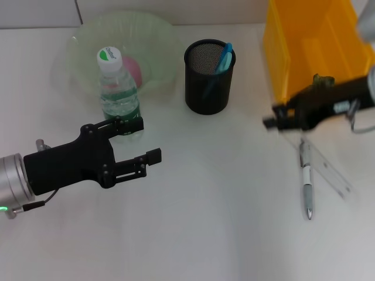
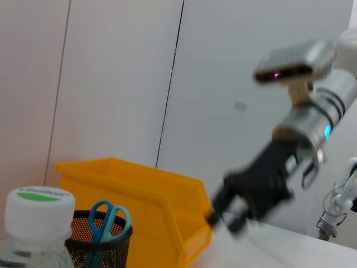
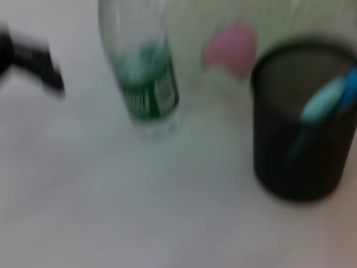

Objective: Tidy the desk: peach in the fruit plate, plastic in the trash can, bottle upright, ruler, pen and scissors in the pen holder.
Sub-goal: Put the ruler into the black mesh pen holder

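The water bottle stands upright in front of the green fruit plate, which holds the pink peach. My left gripper is open just in front of the bottle's base, holding nothing. The black mesh pen holder holds the blue scissors. The pen lies on the desk at the right. My right gripper hovers, blurred, just above it, holding the clear ruler, in front of the yellow trash can. I see plastic.
The left wrist view shows the bottle cap, the pen holder, the yellow can and the right gripper. The right wrist view shows the bottle, the peach and the pen holder.
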You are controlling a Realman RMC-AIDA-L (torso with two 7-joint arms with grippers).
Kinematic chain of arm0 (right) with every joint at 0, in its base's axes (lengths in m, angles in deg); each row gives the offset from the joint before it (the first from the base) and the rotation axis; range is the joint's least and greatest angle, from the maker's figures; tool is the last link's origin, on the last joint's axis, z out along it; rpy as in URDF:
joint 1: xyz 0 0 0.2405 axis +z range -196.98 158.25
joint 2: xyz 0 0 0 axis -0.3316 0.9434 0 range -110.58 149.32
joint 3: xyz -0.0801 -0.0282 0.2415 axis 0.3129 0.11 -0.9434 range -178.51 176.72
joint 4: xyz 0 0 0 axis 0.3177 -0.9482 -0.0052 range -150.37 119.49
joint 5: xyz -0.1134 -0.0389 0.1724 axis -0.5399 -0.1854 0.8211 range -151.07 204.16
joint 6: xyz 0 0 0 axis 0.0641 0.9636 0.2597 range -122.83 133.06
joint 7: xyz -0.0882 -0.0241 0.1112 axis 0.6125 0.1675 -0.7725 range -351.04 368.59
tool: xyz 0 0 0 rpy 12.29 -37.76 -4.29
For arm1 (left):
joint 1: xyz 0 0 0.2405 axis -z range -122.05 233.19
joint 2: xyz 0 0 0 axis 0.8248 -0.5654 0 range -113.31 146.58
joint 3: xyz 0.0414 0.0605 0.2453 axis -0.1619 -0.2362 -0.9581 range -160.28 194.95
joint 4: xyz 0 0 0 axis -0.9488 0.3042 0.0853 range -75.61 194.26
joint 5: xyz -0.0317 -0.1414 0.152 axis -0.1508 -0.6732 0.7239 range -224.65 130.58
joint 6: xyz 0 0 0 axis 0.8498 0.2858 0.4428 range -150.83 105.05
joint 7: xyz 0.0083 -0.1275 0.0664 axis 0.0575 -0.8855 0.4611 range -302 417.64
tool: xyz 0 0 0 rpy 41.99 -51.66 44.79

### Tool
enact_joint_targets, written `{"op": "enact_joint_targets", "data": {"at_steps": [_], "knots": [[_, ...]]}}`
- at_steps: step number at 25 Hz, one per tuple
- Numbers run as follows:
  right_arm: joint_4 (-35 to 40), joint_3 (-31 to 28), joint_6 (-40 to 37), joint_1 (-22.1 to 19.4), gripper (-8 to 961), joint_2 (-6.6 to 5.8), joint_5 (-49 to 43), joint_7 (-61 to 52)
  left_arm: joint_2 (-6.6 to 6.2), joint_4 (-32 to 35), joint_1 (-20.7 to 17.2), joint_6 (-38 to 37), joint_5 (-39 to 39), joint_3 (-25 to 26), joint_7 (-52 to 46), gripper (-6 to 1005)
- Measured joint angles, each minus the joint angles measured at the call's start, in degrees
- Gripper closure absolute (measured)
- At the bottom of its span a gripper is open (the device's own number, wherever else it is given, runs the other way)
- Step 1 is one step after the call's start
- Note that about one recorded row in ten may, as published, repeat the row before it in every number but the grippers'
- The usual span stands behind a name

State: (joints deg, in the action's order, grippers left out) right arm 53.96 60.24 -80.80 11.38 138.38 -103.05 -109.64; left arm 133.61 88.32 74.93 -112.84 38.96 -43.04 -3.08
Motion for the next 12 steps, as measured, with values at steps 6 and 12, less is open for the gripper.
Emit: {"op": "enact_joint_targets", "data": {"at_steps": [6, 12], "knots": [[-3.57, -9.57, 7.07, -0.07, 568, 0.13, 25.52, 5.25, 0.07, 0.00, 0.28, -0.08, 0.04, 0.00, 0.00, 221], [-23.51, -9.56, 15.60, 5.83, 565, 0.23, 48.95, 25.46, 0.16, 0.00, 0.47, -0.13, 0.07, 0.00, 0.00, 222]]}}
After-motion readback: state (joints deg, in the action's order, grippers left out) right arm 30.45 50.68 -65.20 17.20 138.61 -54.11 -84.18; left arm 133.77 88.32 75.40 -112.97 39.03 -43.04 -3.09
